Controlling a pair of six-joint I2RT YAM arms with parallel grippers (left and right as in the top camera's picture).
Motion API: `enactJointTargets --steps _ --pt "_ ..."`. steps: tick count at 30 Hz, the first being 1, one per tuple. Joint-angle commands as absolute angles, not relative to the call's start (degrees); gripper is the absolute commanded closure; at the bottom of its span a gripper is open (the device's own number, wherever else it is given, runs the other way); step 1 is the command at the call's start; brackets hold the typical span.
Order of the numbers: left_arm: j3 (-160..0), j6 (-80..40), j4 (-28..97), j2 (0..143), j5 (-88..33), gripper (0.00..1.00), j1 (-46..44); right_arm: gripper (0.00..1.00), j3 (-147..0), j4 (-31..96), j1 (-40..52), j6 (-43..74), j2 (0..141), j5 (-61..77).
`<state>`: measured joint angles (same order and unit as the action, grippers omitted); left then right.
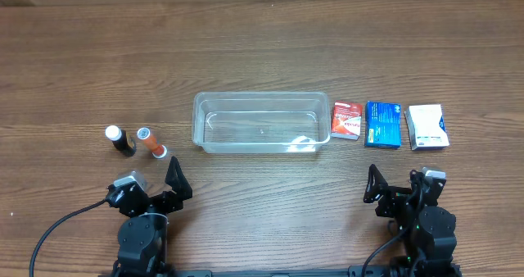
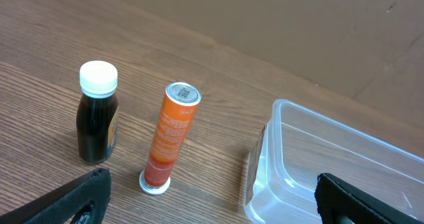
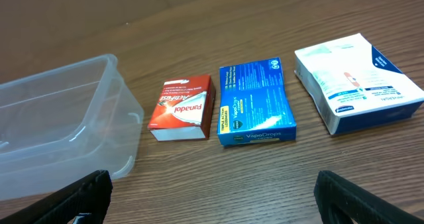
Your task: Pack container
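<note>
The container point(image 1: 260, 95) is seen empty; packing is not begun. The left gripper point(image 2: 212, 187) and right gripper point(image 3: 212, 184) are spread wide, nothing held. The white box, at the far right, is probably to be grasped next.

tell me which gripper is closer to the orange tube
Left. The left gripper is right by the orange tube, on the robot's side of it; the right gripper is past the far end of the container.

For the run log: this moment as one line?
container empty | bottle, tube left | red box, blue box, white box right | left fingers open | right fingers open
</note>
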<state>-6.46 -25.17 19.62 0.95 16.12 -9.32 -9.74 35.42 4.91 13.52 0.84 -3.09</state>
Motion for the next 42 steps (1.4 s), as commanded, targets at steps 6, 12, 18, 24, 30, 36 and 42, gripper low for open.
enactJointTargets --steps 6,12,18,24,30,36,42 --pt "-5.85 -25.76 19.05 0.25 16.91 0.0 -8.97 0.0 -19.2 26.63 4.75 18.26 1.34 12.16" --pt "-5.85 -25.76 19.05 0.25 16.91 0.0 -8.97 0.0 -42.06 41.12 4.73 17.52 23.92 6.02" --pt "-5.85 -25.76 19.05 0.25 16.91 0.0 -8.97 0.0 -70.41 56.9 4.38 6.7 61.36 0.45" --pt "-5.85 -25.76 19.05 0.25 16.91 0.0 -8.97 0.0 -80.88 61.17 -5.23 1.02 80.86 -2.35" --pt "-5.85 -25.76 19.05 0.25 16.91 0.0 -8.97 0.0 -80.86 59.33 -19.22 -7.07 91.61 4.1" --pt "-5.85 -25.76 19.05 0.25 16.91 0.0 -8.97 0.0 -80.86 56.62 -19.64 -12.82 103.15 -0.19" --pt "-5.85 -25.76 19.05 0.25 16.91 0.0 -8.97 0.0 -80.53 55.72 -19.64 -15.7 107.5 -0.19"
